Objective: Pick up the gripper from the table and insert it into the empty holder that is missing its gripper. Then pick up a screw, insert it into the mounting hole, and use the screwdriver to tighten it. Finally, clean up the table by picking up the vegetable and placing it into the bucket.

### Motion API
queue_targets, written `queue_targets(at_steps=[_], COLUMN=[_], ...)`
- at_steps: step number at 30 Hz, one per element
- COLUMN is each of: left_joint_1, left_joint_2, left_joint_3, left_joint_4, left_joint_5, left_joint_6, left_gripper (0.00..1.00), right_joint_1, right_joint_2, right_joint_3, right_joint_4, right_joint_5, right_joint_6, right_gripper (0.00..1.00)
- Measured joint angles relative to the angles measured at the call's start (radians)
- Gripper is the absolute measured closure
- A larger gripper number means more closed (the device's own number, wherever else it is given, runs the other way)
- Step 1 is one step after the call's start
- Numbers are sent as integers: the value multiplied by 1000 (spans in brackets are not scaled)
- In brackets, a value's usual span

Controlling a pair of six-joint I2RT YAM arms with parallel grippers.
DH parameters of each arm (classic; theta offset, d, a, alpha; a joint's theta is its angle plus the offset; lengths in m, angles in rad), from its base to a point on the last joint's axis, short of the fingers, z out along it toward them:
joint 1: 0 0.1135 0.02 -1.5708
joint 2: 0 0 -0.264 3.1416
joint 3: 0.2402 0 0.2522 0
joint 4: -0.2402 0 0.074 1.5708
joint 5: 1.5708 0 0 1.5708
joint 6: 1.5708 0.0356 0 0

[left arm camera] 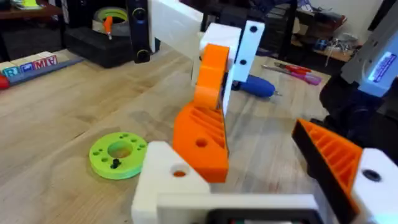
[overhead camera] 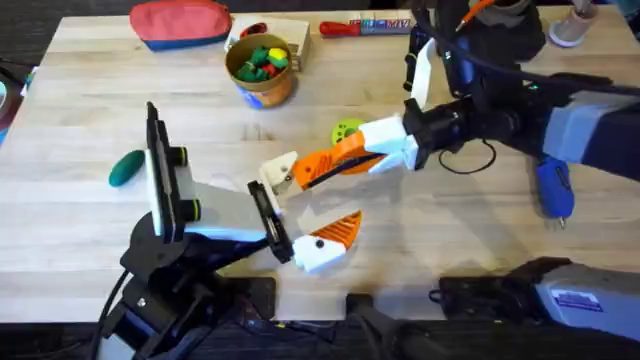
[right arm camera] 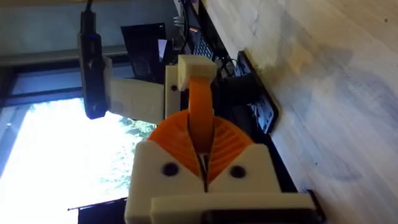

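Overhead, the right end effector [overhead camera: 352,158] pinches the gripper [overhead camera: 318,166], long axis pointing from it toward the left end effector [overhead camera: 305,215], which is spread. From the left wrist, the gripper [left arm camera: 202,140] meets the holder [left arm camera: 168,174]. From the right wrist, orange pads [right arm camera: 180,140] clamp the gripper [right arm camera: 200,118].

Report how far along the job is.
Done: wedge picked up. In hand: right tool shut on it, holding it at the holder; seating unclear. Left: the screwing, with the screwdriver lying unused, and the vegetable outside the bucket.
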Motion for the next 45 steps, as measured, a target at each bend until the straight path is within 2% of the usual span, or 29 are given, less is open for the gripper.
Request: queue_targets(at_steps=[6, 13, 19, 24, 27, 34, 36, 40, 43, 45], left_joint_1=[0, 7, 7, 7, 19, 19, 19, 16, 12, 12], left_joint_2=[0, 0, 0, 1, 1, 1, 1, 1, 1, 1], left_joint_3=[0, 0, 0, -1, -1, -1, -1, -1, -1, -1], left_joint_4=[0, -1, -11, -17, -16, -17, -17, -14, -15, -8], left_joint_5=[-7, -28, -29, -33, -83, -95, -98, -82, -83, -79], left_joint_6=[0, -4, -15, -33, -37, -45, -45, -41, -39, -36], left_gripper=[142, 142, 141, 142, 142, 142, 142, 142, 141, 143], right_joint_1=[4, 43, 76, 115, 150, 156, 157, 166, 179, 180], right_joint_2=[29, 100, 144, 159, 159, 159, 159, 159, 161, 161], right_joint_3=[0, 0, 0, 0, 0, 0, 0, 0, 0, 0], right_joint_4=[50, 223, 298, 345, 431, 437, 437, 436, 432, 435], right_joint_5=[-17, -23, -5, 35, 110, 132, 135, 136, 135, 134], right_joint_6=[39, 136, 215, 275, 322, 337, 339, 331, 314, 305], right_gripper=[998, 998, 998, 998, 998, 997, 965, 729, 598, 548])
